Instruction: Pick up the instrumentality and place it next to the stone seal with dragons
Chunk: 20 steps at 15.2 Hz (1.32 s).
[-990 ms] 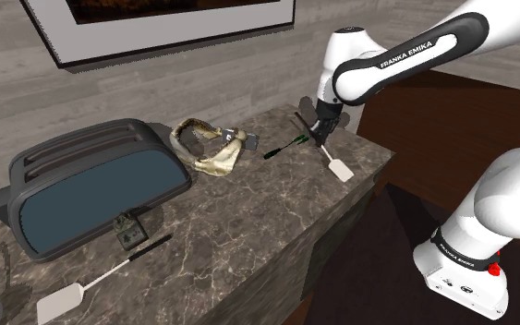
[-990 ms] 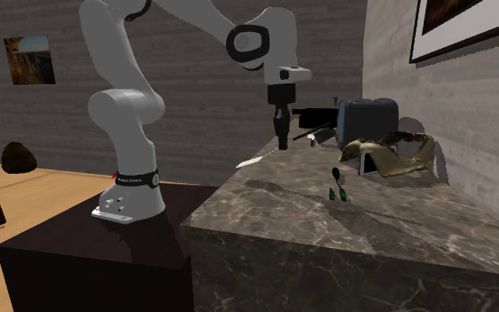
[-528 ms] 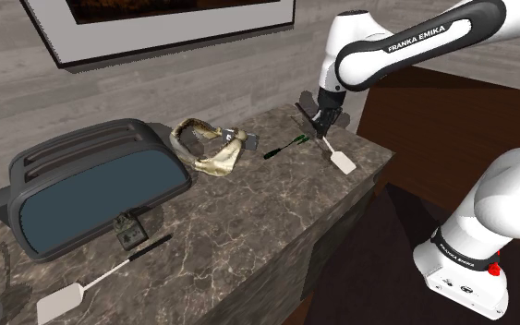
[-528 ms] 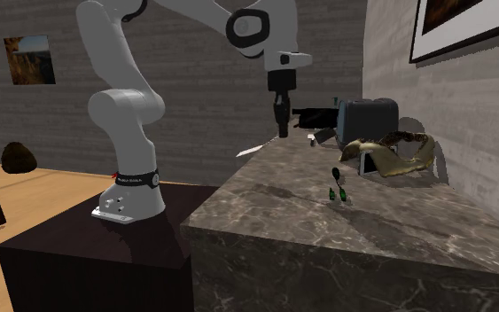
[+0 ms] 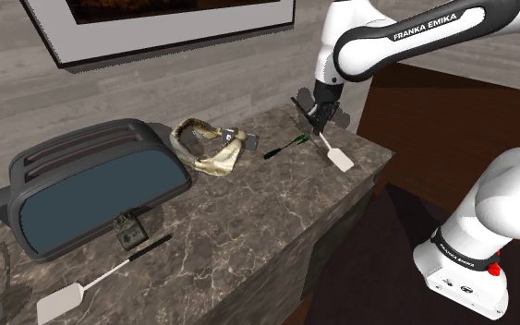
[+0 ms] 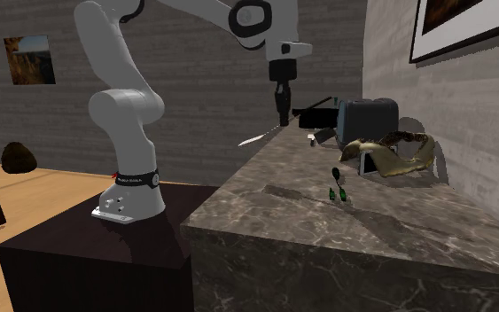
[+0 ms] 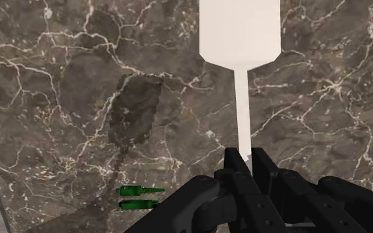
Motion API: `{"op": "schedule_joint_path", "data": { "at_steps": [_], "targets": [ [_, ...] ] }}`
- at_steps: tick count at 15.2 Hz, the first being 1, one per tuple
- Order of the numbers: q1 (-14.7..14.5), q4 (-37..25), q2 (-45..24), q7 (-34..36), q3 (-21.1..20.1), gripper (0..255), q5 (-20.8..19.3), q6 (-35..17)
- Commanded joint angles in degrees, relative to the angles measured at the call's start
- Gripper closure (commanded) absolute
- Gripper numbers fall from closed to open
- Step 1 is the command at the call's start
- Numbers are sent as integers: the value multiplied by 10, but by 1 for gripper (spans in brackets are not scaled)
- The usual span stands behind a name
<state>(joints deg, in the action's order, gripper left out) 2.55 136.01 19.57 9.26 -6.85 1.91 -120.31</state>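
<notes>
My black gripper [image 5: 319,121] is shut on the thin handle of a white spatula [image 5: 341,159], which hangs tilted just above the right end of the dark marble counter [image 5: 248,222]. In the wrist view the gripper [image 7: 248,162] clasps the stem, and the spatula's flat blade [image 7: 240,30] points away over the marble. The second exterior view has the gripper [image 6: 281,120] holding the spatula [image 6: 256,139] over the counter's edge. The dark carved stone seal [image 5: 208,147] lies further left, in front of the toaster.
A large dark toaster [image 5: 91,180] takes up the counter's left part. A second white spatula [image 5: 101,275] lies near the front edge. A small green tool [image 5: 283,146] rests between the seal and the gripper. The wall with a framed picture stands behind.
The gripper has risen with the spatula in it, lifting the blade higher off the counter. Nothing else on the counter has moved.
</notes>
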Motion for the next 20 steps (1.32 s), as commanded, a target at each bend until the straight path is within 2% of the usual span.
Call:
{"op": "schedule_joint_path", "data": {
  "at_steps": [1,11,20],
  "targets": [
    [-11,-6,-3,29,-20,255,5,3],
    [-63,-68,-60,179,-121,255,11,7],
    [-104,-179,-163,326,-204,255,-31,22]
  ]
}}
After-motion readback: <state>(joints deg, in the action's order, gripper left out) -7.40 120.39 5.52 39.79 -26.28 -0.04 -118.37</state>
